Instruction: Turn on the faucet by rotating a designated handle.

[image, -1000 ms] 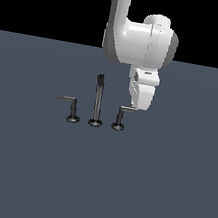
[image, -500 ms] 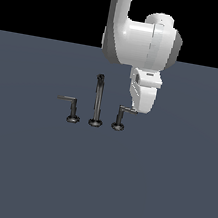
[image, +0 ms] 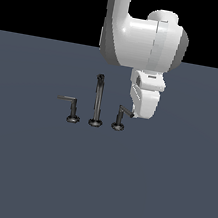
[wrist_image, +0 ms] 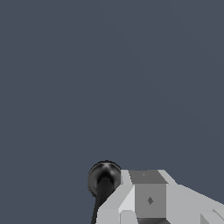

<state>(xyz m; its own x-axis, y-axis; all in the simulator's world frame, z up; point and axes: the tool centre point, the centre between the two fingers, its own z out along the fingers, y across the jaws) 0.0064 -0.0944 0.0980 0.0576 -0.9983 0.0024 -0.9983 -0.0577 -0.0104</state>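
Three faucet (image: 97, 104) pieces stand on flat slate-grey floor (image: 96, 180); jaws' state unclear.

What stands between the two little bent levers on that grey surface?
The tall thin spout stands between them, in the exterior view. The lever on that view's left sits alone; the handle on its right has the gripper against its arm.

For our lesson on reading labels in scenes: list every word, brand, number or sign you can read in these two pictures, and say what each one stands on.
None: no readable text, number, brand or sign appears in either view.
The faucet and its handle are plain dark metal.
The white gripper carries no lettering; the small dark diamond on it in the wrist view is a mark, not a character.
The grey surface is blank.
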